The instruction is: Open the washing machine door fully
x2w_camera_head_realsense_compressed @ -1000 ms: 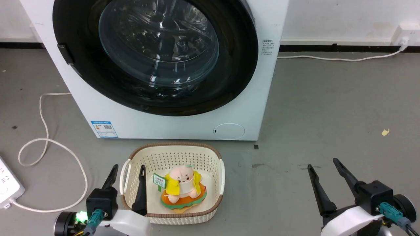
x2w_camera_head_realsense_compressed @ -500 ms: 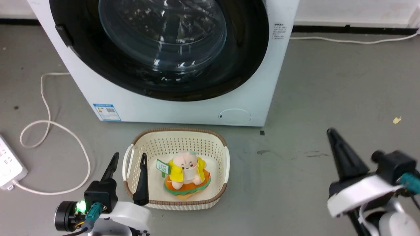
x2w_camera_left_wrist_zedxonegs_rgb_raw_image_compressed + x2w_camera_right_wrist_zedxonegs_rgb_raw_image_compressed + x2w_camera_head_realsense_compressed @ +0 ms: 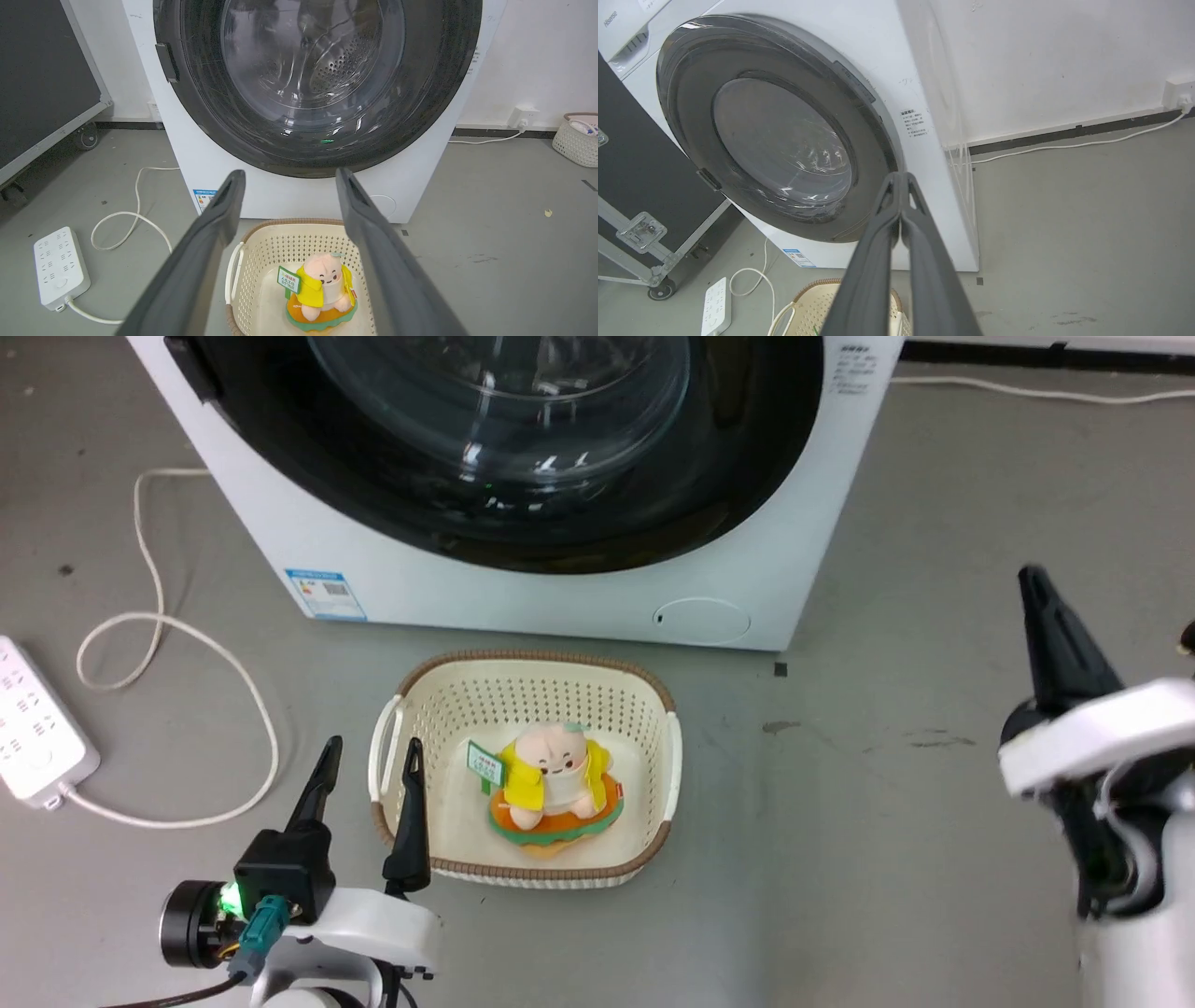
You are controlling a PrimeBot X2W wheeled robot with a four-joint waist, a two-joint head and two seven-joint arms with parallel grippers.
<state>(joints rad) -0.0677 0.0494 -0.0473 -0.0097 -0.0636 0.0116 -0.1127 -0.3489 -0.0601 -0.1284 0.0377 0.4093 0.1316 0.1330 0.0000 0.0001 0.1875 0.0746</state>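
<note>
Washing machine door [image 3: 317,70] sits closed against the machine front, ahead of and above both sets of fingers, untouched. Left gripper [image 3: 289,173]: fingers spread, empty, tips above the basket [image 3: 289,222] rim. Right gripper [image 3: 901,176]: fingers pressed together, empty, pointing toward the door's right edge.

Black washing machine door [image 3: 308,70], cream brown-rimmed perforated basket [image 3: 532,705], pink-yellow plush toy [image 3: 557,779]
</note>
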